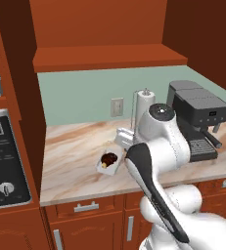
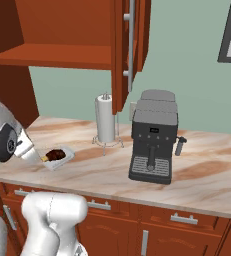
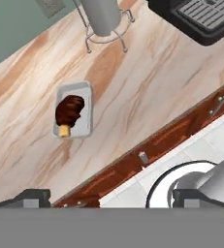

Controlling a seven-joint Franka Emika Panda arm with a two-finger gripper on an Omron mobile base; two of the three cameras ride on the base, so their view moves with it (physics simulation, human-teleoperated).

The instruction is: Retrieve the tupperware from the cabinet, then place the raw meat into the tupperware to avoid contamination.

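- The raw meat [image 3: 70,110] lies inside the tupperware [image 3: 85,121], a small pale tray with rounded corners, in the centre-left of the hand view; its tan bone end points toward the bottom of that frame.
- In the left base view the tupperware [image 1: 115,167] sits on the marble counter [image 1: 70,171] at the centre of the frame, with the meat [image 1: 109,158] dark against it, just left of the arm [image 1: 156,161].
- In the right base view the tupperware [image 2: 66,159] is at the middle left, on the counter [image 2: 207,175], with the meat [image 2: 55,154] in it, just beside the arm's white link [image 2: 7,140].
- The gripper [image 3: 111,198] hangs above the counter [image 3: 133,92], close beside the tray; its two dark finger tips [image 3: 33,197] stand wide at the bottom of the hand view, released and holding nothing.
- The cabinet [image 2: 132,45] is at the top of the right base view, its door swung open with the long silver handle facing the camera; its open shelf [image 1: 109,56] fills the top of the left base view.
- A paper-towel roll [image 2: 105,119] on a wire stand is at the centre, behind the tray and left of a dark coffee machine [image 2: 153,137].
- In the left base view the roll [image 1: 145,105] is at the centre and the coffee machine [image 1: 197,117] at the right.
- Drawers with short handles [image 1: 86,207] run below the counter edge.
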